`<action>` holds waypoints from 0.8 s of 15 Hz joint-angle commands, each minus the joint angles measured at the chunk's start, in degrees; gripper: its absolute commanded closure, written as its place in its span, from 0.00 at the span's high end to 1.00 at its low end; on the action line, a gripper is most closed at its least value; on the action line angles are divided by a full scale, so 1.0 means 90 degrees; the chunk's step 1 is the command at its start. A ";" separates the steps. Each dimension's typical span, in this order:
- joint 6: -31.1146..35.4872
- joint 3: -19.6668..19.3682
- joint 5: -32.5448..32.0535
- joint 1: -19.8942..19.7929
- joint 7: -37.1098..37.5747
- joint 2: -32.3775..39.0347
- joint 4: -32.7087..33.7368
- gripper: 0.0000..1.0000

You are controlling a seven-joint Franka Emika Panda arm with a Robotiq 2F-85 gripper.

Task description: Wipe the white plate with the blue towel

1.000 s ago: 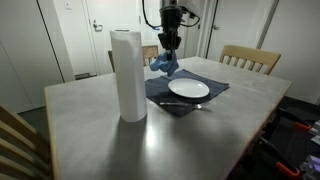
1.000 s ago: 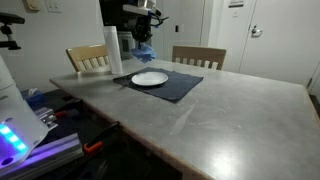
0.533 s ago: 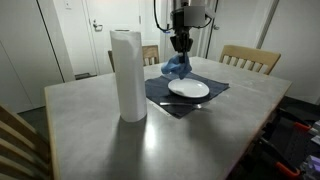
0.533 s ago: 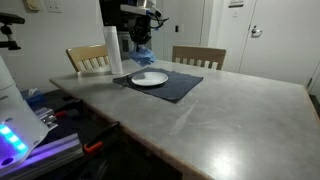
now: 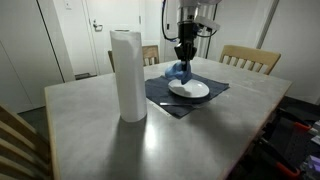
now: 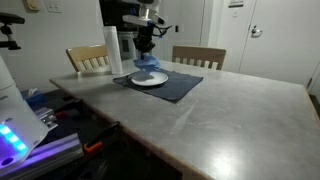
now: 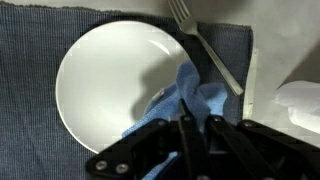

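A white plate (image 5: 192, 90) (image 6: 152, 80) (image 7: 105, 80) lies on a dark placemat (image 5: 165, 97) (image 6: 180, 86) (image 7: 30, 120). My gripper (image 5: 184, 58) (image 6: 146, 52) (image 7: 197, 125) is shut on the blue towel (image 5: 178, 73) (image 6: 147, 66) (image 7: 185, 100), holding it from above. The towel hangs down above the plate's edge and partly over it. In the wrist view the towel covers the plate's lower right part.
A tall paper towel roll (image 5: 127, 75) (image 6: 115, 50) stands on the grey table (image 5: 100, 140) (image 6: 230, 110) near the placemat. A fork (image 7: 205, 45) (image 5: 192, 105) lies on the placemat beside the plate. Wooden chairs (image 5: 250, 58) (image 6: 198, 55) stand at the table's sides.
My gripper has carried the blue towel across and down, from beside the plate to over it. The towel now hangs from my gripper over the plate.
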 commanded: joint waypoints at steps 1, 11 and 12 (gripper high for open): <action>0.0563 0.0067 0.0270 -0.0113 -0.0207 -0.0074 -0.0439 0.02; 0.0655 -0.0022 0.0275 -0.0072 0.0219 0.0530 -0.0617 0.02; 0.0695 -0.0070 0.0204 -0.0028 0.0419 0.0581 -0.0601 0.02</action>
